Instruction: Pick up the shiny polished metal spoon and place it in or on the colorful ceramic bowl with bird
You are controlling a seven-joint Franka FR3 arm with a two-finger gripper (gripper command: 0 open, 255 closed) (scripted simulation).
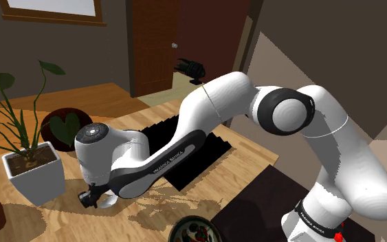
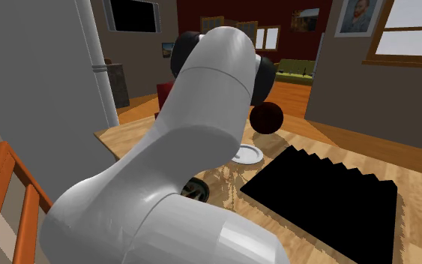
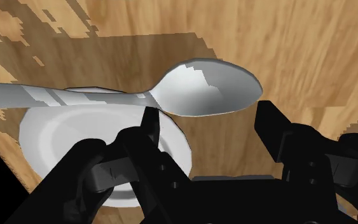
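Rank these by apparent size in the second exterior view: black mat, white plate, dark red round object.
Largest: black mat.
Next: dark red round object.
Smallest: white plate, but the arm hides part of it, so these last two are uncertain.

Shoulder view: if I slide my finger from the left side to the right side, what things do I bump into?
Potted plant in a white pot → dark red round thing → gripper → colorful bowl → arm's base. The black mat is left out, since it overlaps the bowl's place in the order.
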